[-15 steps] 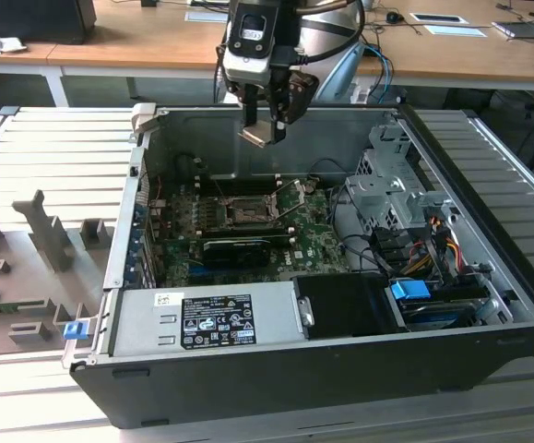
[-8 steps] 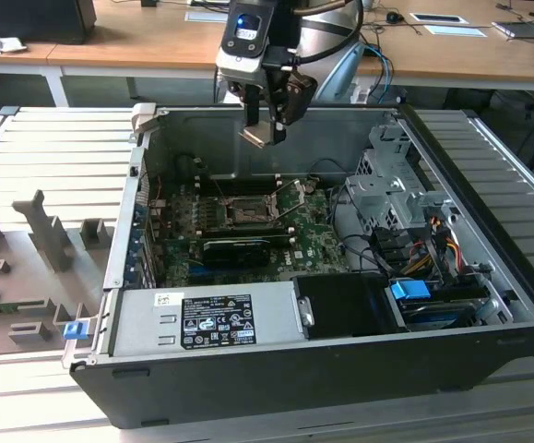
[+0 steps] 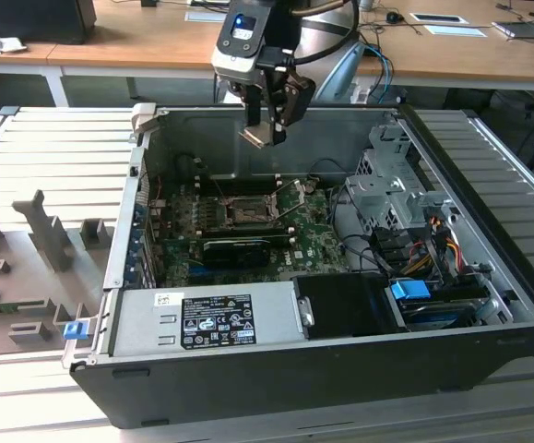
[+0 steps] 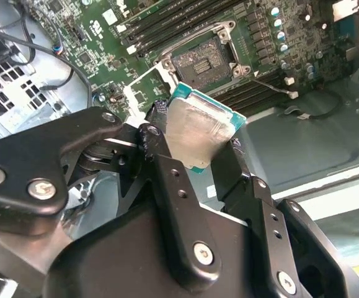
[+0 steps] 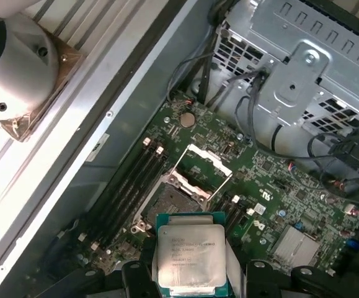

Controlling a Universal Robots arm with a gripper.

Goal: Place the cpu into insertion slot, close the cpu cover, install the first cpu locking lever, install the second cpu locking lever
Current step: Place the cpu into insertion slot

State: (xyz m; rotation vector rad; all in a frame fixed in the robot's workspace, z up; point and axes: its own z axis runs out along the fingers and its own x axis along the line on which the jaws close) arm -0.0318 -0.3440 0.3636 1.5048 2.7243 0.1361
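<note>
My gripper [image 3: 265, 127] hangs over the open computer case, shut on the cpu [image 3: 257, 137], a silver-topped square chip with a teal edge. In both wrist views the cpu [image 4: 198, 131] [image 5: 190, 254] sits clamped between the two black fingers [image 4: 162, 158], well above the board. Below it, the insertion slot [image 3: 246, 214] [image 4: 204, 62] [image 5: 170, 205] lies bare and dark amid the green motherboard. The cpu cover [image 5: 203, 167] [image 4: 147, 87] stands swung up at one side of the slot. Thin locking levers [image 3: 288, 191] stick up beside the socket.
A grey power supply [image 3: 220, 318] fills the case's near side, with a black block [image 3: 345, 305] beside it. The drive cage [image 3: 396, 198] and loose cables [image 3: 423, 249] crowd the exterior view's right. Memory slots [image 5: 126, 192] flank the socket. A grey fixture tray [image 3: 36, 249] lies outside.
</note>
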